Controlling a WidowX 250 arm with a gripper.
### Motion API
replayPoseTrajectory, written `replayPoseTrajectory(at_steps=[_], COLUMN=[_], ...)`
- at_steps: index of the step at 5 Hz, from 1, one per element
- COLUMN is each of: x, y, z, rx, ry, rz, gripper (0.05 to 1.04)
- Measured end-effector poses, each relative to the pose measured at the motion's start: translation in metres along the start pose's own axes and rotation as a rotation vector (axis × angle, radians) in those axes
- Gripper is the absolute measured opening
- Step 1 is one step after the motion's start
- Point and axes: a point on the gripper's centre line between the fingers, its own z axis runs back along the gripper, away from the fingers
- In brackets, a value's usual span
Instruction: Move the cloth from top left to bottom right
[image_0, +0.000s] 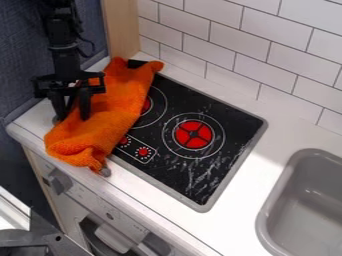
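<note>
The orange cloth (123, 105) is found rumpled at the left end of the counter (240, 205), draped partly across the left side of the black stovetop (234, 125). Its lower end is laid near the counter's front edge. The tool (72, 114) is positioned at the cloth's left side, pointed downward, its fingers spread apart; whether the cloth is touched cannot be told. A gray sink (307, 215) is set into the counter at right.
</note>
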Motion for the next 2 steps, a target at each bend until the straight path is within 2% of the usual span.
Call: replayPoseTrajectory(at_steps=[1, 2], x=[-0.0005, -0.0048], y=[-0.0016, -0.0066], z=[0.0002, 0.0064], rx=[0.003, 0.003], ry=[0.0, -0.016], rz=[-0.004, -0.026], gripper=[0.152, 0.056])
